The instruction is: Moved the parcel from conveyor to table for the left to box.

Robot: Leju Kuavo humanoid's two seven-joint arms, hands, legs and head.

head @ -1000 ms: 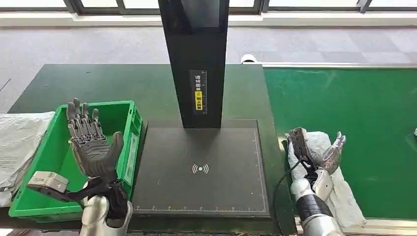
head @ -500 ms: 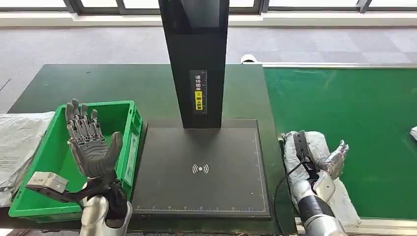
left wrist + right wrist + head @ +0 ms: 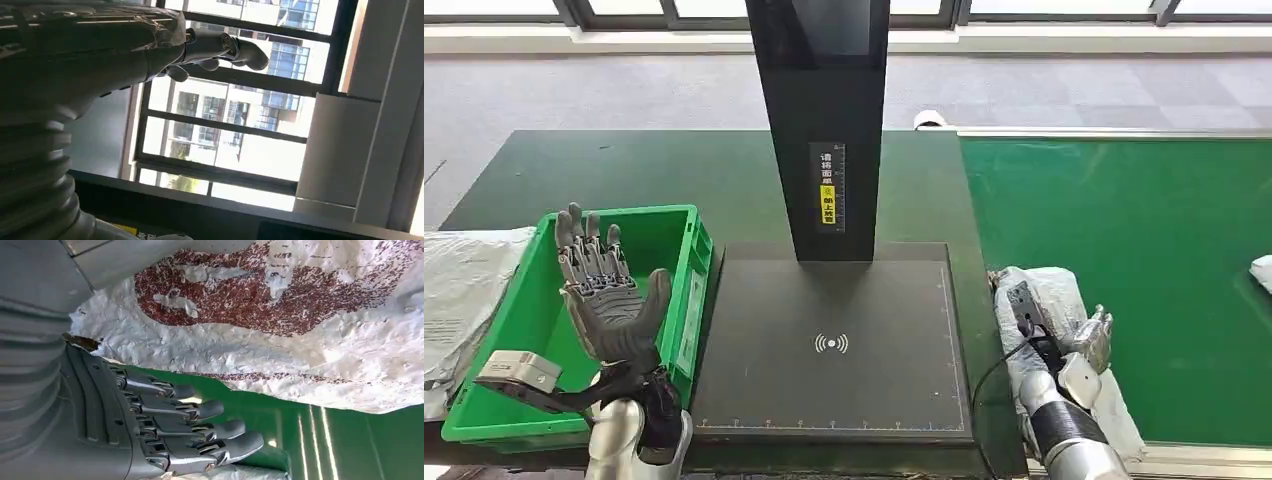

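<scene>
Reaching-and-grasping step, by the look of it. White poly-bag parcel [image 3: 1064,345] lying on the green conveyor belt [image 3: 1144,260], at its near left edge, just beside the dark counter [image 3: 664,170]. Right hand [image 3: 1079,345] down on the parcel; in the right wrist view [image 3: 165,425], fingers [image 3: 200,432] extended side by side and slightly curled over the belt beside the crinkled wrap [image 3: 280,340], not closed round it. No firm grip visible, so parcel judged not yet held.

Left hand [image 3: 609,300] raised palm-up above the green crate [image 3: 534,330], fingers spread wide, holding nothing.

Next, probably: curl the right fingers under or round the soft bag, lift clear of the belt edge, carry leftward to the black scanner pad [image 3: 834,340] or bare counter beside it. Care called for with the slippery, floppy wrap, likely to sag or slide from a loose hold.
</scene>
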